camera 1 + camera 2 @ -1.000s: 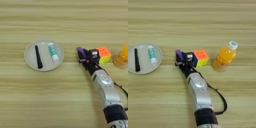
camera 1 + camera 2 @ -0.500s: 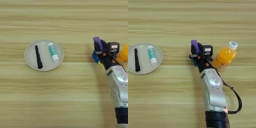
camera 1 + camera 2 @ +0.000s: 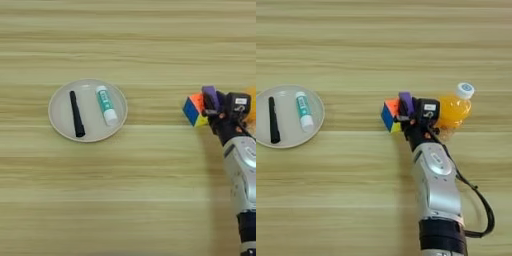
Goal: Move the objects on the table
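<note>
Claw shut; lift clear of the puzzle cube and juice bottle.

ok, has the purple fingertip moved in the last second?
Yes. The purple fingertip went right, away from the plate, and is now by the cube.

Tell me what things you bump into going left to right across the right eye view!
black pen → glue stick, both lying on the grey plate → puzzle cube → purple fingertip of the gripper → orange juice bottle.
</note>
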Controlling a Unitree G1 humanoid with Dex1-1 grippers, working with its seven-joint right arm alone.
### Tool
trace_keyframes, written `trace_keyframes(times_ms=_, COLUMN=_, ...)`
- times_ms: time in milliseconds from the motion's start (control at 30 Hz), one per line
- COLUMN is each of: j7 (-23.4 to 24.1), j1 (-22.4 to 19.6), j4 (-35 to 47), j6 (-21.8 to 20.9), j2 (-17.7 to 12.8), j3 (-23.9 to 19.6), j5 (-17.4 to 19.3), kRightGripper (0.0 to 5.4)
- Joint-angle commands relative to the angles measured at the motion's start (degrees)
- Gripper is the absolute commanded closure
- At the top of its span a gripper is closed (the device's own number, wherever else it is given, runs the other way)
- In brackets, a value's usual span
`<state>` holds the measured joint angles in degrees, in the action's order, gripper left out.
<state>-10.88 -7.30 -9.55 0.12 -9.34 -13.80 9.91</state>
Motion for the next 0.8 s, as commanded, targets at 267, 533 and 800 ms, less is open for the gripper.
trace_keyframes(times_ms=267, j7=-0.7, j1=-2.8, j4=0.3, j6=-1.7, j2=-0.8, j3=1.4, j5=-0.1, kRightGripper=4.06)
trace_keyframes(times_ms=533, j7=-0.5, j1=-2.7, j4=0.2, j6=-1.8, j2=-0.9, j3=1.9, j5=-0.5, kRightGripper=3.77)
trace_keyframes(times_ms=800, j7=-0.3, j1=-2.5, j4=0.4, j6=-2.9, j2=-1.0, j3=2.2, j5=-1.0, kRightGripper=2.89)
